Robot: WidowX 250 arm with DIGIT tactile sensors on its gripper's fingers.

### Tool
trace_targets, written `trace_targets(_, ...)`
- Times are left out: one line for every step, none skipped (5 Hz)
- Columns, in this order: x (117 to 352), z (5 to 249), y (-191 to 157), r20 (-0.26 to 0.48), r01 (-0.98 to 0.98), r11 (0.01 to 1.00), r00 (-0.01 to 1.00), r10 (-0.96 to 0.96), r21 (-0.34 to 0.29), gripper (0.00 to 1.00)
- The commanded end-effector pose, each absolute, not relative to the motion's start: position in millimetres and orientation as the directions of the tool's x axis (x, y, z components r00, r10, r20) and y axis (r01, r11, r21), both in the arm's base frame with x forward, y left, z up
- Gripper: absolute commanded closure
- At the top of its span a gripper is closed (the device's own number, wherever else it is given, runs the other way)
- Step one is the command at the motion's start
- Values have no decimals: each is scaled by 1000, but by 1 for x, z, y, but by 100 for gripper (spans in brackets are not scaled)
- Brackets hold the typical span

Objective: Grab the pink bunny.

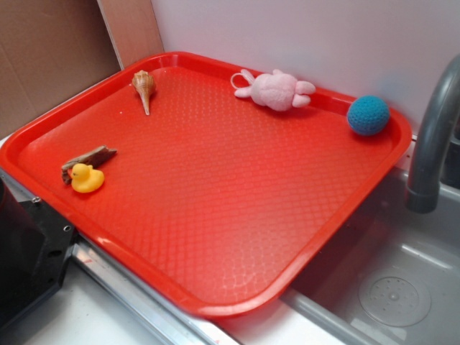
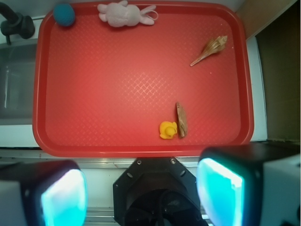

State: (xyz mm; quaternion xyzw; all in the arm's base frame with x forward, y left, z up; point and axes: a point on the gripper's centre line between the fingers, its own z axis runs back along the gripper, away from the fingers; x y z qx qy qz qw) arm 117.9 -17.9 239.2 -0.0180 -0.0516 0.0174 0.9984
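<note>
The pink bunny (image 1: 275,90) (image 2: 123,14) lies on its side against the far rim of the red tray (image 1: 215,215) (image 2: 117,146), ears pointing toward the shell. My gripper (image 2: 141,195) hangs high above the tray's near edge, over the black robot base, far from the bunny. Its two cyan-lit pads (image 2: 219,190) stand wide apart with nothing between them. In the exterior view the gripper is out of frame.
On the tray also sit a blue crocheted ball (image 1: 368,115) (image 2: 64,13), a spiral seashell (image 1: 144,86) (image 2: 210,49), a yellow rubber duck (image 1: 86,178) (image 2: 168,130) and a brown wood piece (image 1: 88,159) (image 2: 181,119). A grey faucet (image 1: 435,136) and sink (image 1: 388,287) lie beside the tray.
</note>
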Motion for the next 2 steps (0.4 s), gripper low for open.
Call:
trace_targets(205, 187, -10, 248, 39, 999, 968, -47, 38, 0)
trace_targets(238, 173, -17, 345, 172, 984, 922, -174, 37, 0)
